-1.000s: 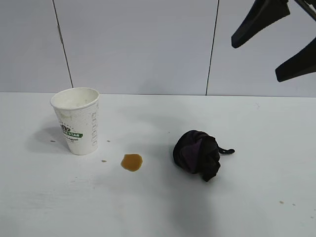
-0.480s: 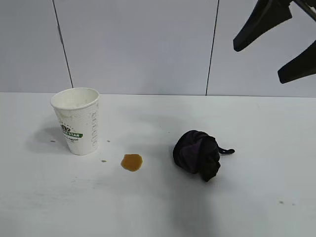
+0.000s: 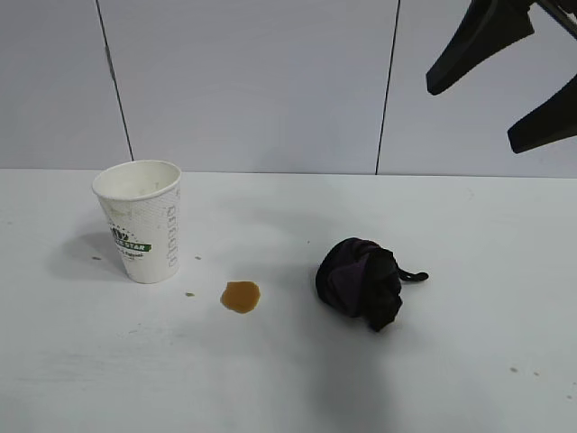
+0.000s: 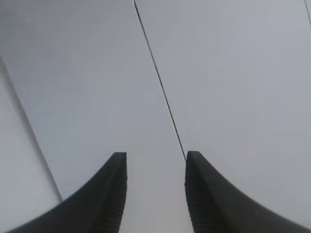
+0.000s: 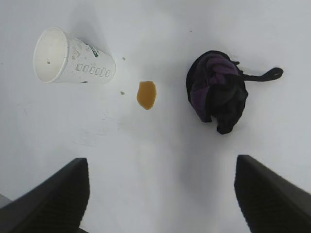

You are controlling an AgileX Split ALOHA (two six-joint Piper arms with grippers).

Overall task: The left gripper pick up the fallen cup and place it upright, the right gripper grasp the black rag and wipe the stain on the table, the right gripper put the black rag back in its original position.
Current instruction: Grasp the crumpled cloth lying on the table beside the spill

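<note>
A: Start big. The table (image 3: 469, 225), white, runs across the exterior view with a panelled wall (image 3: 252, 81) behind. Anything on it?

B: Three things. The cup (image 3: 141, 221) stands upright at far left, mouth up, green logo band facing near. The black rag (image 3: 361, 281) sits bunched right of centre, purple folds showing, a thin strap poking out on its right. Between them, nearer the cup, the stain (image 3: 240, 296), a small amber blotch. None of the three touch.

A: Arms?

B: The right gripper (image 3: 505, 86) hangs at upper right of the exterior view, well above the rag, fingers spread wide, nothing between them. Its wrist view looks down past both fingertips (image 5: 58, 194) and takes in the cup (image 5: 73, 60), the stain (image 5: 146, 94) and the rag (image 5: 216, 92) together.

A: And the left?

B: Absent from the exterior view. Only its wrist view shows the left gripper (image 4: 155, 194): fingers part open, a moderate gap, empty, facing bare wall panels (image 4: 233, 73) and a seam. No table there.
</note>
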